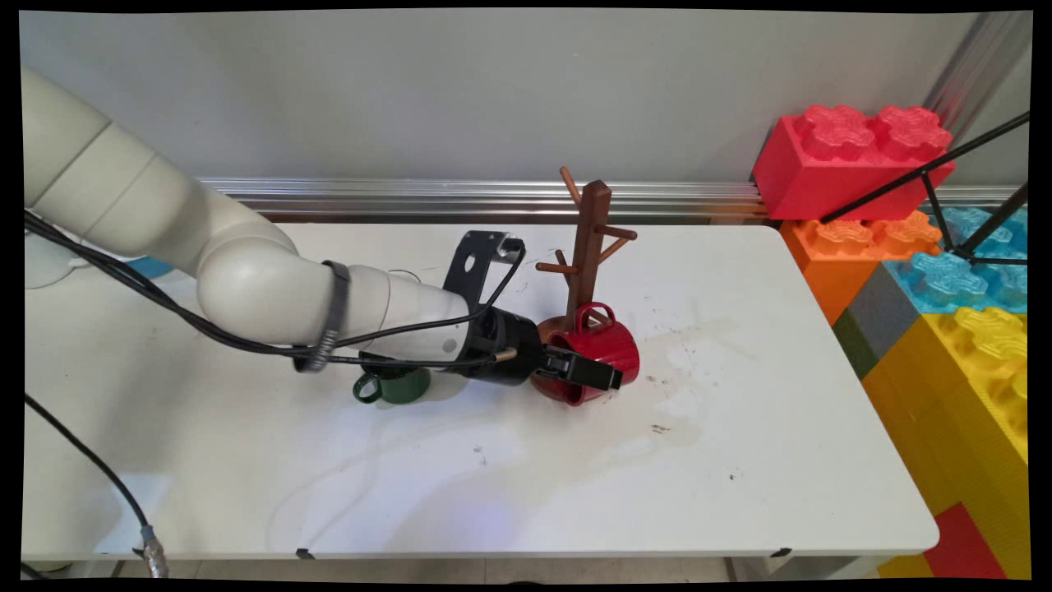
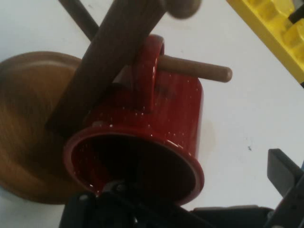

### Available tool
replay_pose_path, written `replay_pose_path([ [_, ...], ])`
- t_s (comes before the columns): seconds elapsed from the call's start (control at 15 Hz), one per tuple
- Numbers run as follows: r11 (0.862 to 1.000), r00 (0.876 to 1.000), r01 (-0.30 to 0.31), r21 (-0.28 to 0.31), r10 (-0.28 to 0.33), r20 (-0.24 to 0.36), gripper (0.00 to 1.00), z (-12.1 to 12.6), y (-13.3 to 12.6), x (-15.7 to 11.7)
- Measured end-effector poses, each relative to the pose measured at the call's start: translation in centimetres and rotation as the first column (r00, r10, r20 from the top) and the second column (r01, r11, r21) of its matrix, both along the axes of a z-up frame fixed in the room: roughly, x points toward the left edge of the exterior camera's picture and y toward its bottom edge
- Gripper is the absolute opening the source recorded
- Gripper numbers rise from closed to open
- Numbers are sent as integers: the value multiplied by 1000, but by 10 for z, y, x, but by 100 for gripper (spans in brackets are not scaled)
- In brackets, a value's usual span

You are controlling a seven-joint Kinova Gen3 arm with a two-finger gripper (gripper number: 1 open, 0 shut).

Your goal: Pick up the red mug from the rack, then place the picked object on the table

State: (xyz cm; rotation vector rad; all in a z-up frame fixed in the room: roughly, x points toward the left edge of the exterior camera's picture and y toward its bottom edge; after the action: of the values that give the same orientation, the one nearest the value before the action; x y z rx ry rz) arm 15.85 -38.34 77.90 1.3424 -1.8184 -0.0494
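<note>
The red mug (image 1: 604,353) looks glossy, speckled enamel. The rack (image 1: 590,247) is smooth brown wood. The table (image 1: 740,460) is matt white, scuffed and stained at 3 o'clock of the mug.

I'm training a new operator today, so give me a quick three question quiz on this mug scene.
1. True or false: the red mug stands upright on the table.
2. Which thing has a peg through the red mug's handle? A) wooden mug tree B) green mug C) red block
3. Fill in: the gripper grips the red mug by its ____.

Key: 1 false, it is tipped sideways; 2 A; 3 rim.
</note>
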Motion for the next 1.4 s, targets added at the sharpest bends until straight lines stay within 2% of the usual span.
replay_pose_path([
  [0.6,998,998,-42,43,44,-50,100,-9,-2,-5],
  [0.67,998,997,-47,49,50,-56,0,-10,-3,-6],
  [1.0,995,995,-71,69,76,-67,0,-12,-4,-5],
  [1.4,990,991,-119,81,123,-50,0,-14,-5,0],
])
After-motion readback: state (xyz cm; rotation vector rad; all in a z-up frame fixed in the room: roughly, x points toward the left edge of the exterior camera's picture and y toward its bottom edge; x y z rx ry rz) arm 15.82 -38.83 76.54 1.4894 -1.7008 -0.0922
